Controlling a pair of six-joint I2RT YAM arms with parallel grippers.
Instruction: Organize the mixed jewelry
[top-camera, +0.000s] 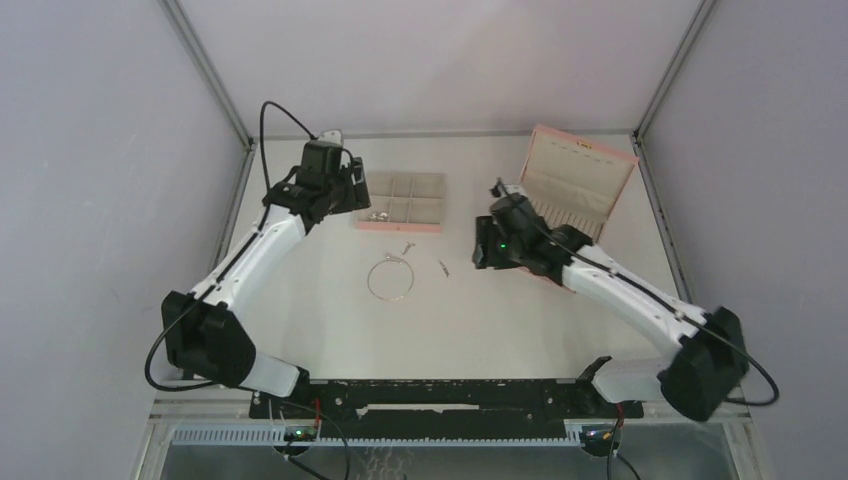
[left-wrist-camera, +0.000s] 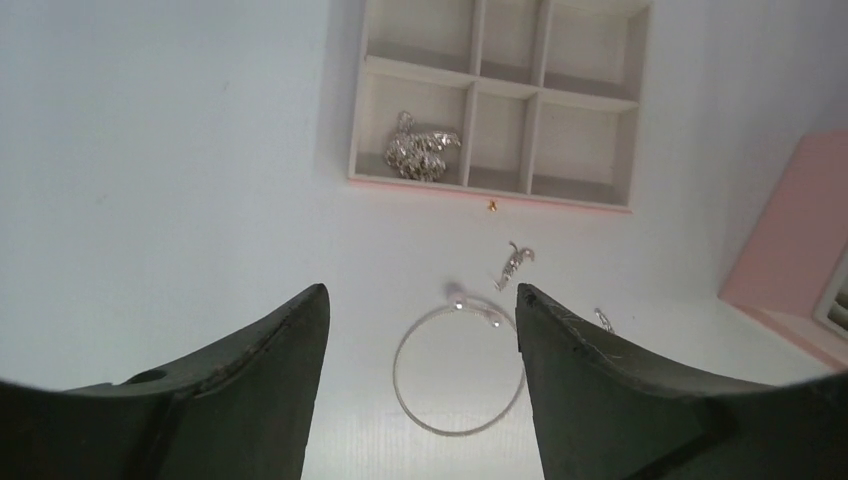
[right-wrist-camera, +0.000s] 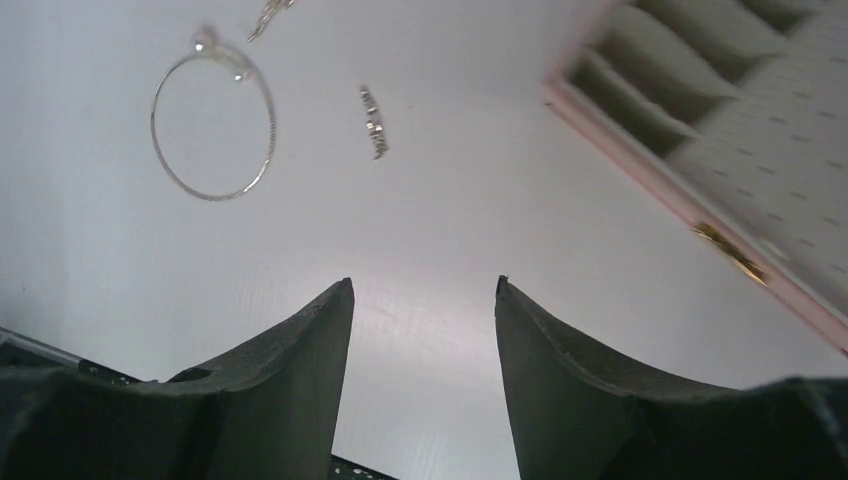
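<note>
Currently, the left gripper (left-wrist-camera: 420, 298) is wide and empty beside the tray (left-wrist-camera: 490, 194), whose near-left cell holds a cluster (left-wrist-camera: 420, 148), judged sorted. The hoop (left-wrist-camera: 396, 372), charm (left-wrist-camera: 513, 262) and bar (right-wrist-camera: 373, 122) lie loose on the table (top-camera: 480, 320), awaiting pickup. The right gripper (right-wrist-camera: 425, 287), wide and empty near the box (top-camera: 590, 165), faces them, probably for the next pick.

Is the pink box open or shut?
Open. The pink box is hinged wide, and the right wrist view shows its ribbed inside.

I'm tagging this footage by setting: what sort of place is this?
Probably a robotics lab cell: a white table enclosed by plain grey panels, with left arm and right arm bolted at its edge.
</note>
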